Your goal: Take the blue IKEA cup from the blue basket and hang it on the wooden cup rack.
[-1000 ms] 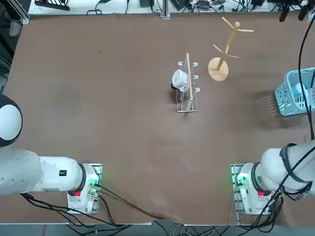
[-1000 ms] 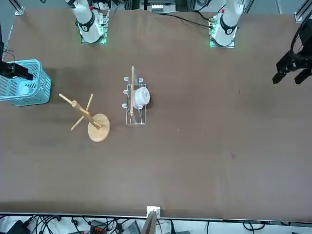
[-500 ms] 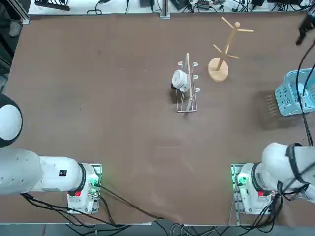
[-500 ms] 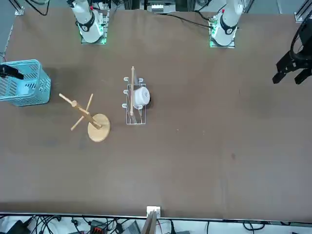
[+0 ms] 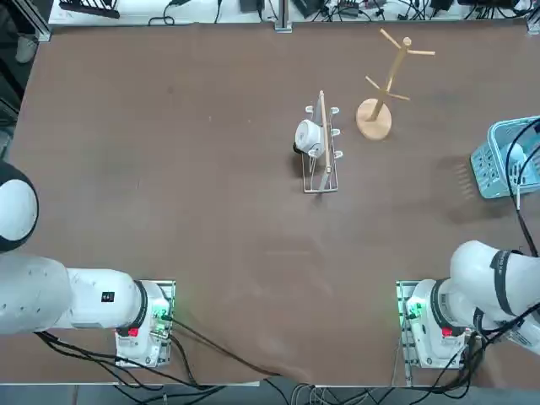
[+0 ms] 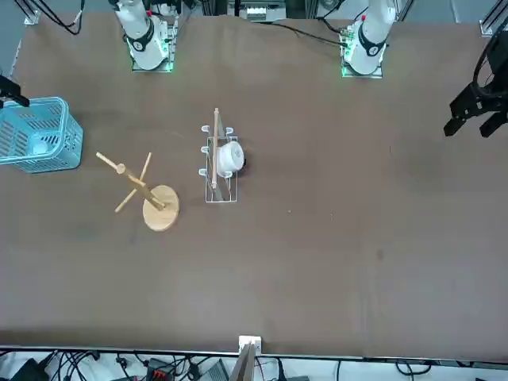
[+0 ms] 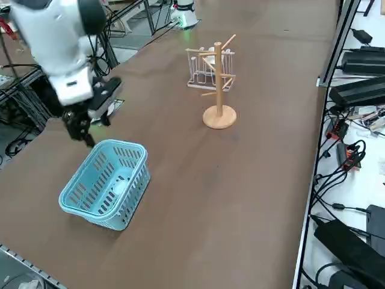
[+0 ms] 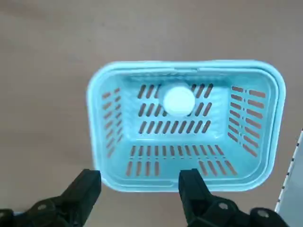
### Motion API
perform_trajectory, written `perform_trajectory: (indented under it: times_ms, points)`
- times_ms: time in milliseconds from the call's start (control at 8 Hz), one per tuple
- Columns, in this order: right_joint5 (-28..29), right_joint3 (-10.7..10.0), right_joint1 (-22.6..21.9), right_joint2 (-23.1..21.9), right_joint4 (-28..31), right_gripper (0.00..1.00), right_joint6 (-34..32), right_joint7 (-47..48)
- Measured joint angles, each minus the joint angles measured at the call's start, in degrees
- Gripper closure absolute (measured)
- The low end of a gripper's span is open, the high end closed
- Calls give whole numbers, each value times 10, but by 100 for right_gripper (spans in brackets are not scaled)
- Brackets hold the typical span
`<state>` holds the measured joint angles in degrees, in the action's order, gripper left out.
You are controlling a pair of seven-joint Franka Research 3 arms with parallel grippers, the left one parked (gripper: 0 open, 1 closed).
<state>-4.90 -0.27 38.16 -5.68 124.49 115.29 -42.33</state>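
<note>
One pincer (image 8: 139, 182), the right, spread wide beside the blue basket (image 8: 189, 186) near the surface's right edge, should centre over the blue cup (image 8: 178, 100) inside, then descend clear of the walls.

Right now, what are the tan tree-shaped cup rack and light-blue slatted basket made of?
The rack seems smooth bare wood: tan, with round pegs. The basket looks like shiny moulded plastic: even colour, rounded rim. The right pincer, open near the basket, looks matte black, maybe metal.
</note>
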Motion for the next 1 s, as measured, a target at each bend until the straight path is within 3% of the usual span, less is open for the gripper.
perform_trajectory:
  times_ms: [250,500,1000]
  points:
    - [1,-21,0,2,43,0,65,-55]
    - [7,-21,-1,19,53,0,110,-95]
    - [9,-20,-4,107,27,0,177,-187]
